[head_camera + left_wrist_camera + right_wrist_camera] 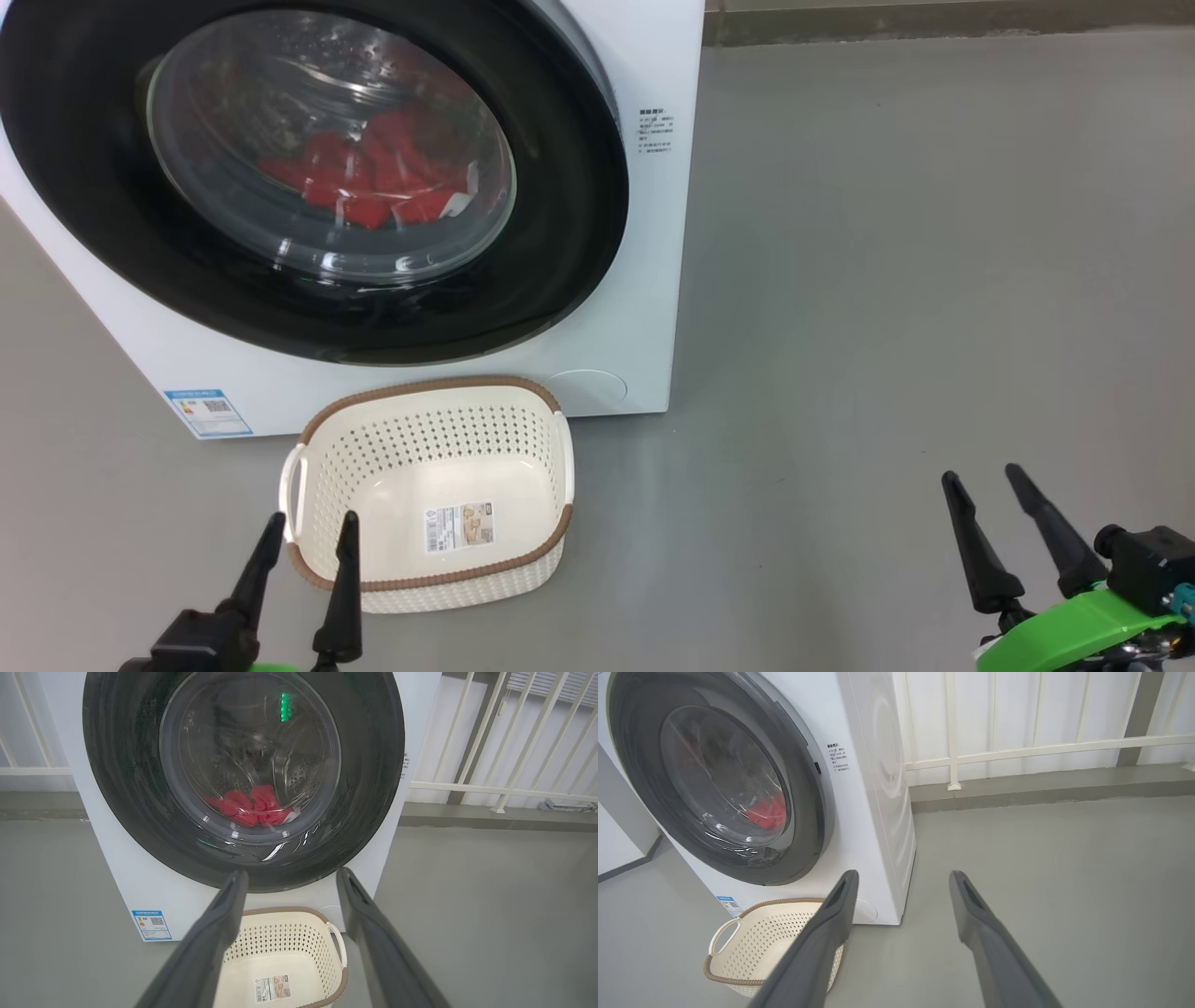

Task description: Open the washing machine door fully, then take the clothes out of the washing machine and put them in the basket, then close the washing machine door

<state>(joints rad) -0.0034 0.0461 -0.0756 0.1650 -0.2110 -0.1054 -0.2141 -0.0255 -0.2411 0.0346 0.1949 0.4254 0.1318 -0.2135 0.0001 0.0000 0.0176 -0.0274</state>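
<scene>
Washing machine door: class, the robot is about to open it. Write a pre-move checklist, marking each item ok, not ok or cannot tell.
1. Washing machine door shut, ready to open: ok.
2. Clothes inside, visible through the door: ok.
3. Basket empty, upright on the floor: ok.
4. Basket clear of the door's swing: cannot tell.
5. Left gripper jaws open, empty: ok.
6. Right gripper jaws open, empty: ok.

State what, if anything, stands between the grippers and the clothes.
The shut door stands between the clothes inside the washer and the open left gripper and right gripper. The basket sits uncovered on the floor before the washer.
</scene>
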